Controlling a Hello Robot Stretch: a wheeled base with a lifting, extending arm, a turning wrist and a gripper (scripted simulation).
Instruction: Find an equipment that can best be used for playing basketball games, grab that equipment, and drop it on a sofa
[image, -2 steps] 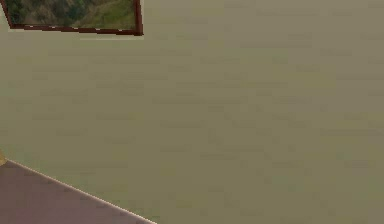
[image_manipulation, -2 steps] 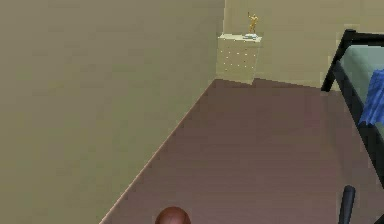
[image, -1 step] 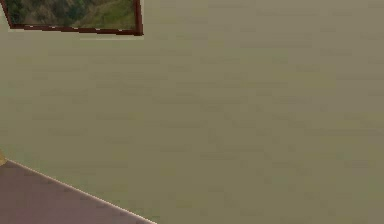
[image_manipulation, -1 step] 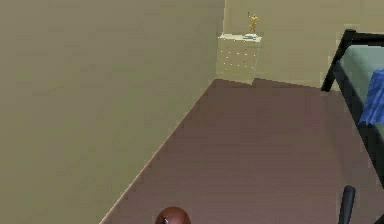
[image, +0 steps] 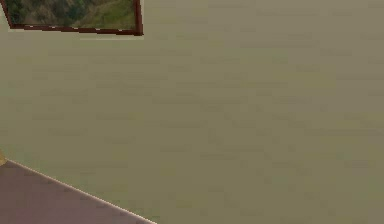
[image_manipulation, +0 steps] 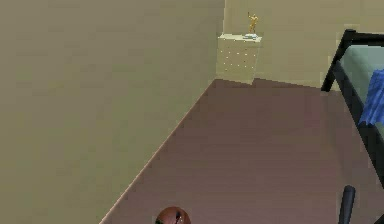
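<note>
Since the basketball (image_manipulation: 172, 216) on the floor (image_manipulation: 260, 140) is probably light, springy and grippy, grasp across its widest middle; gripper's state cannot be told.

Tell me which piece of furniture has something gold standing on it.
The small pale cabinet against the far wall: a gold figurine stands on top. The dark-framed bed bears blue bedding instead.

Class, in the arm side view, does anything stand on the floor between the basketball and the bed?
Only a thin dark bar near the bed; otherwise bare floor lies between the basketball and it.
</note>
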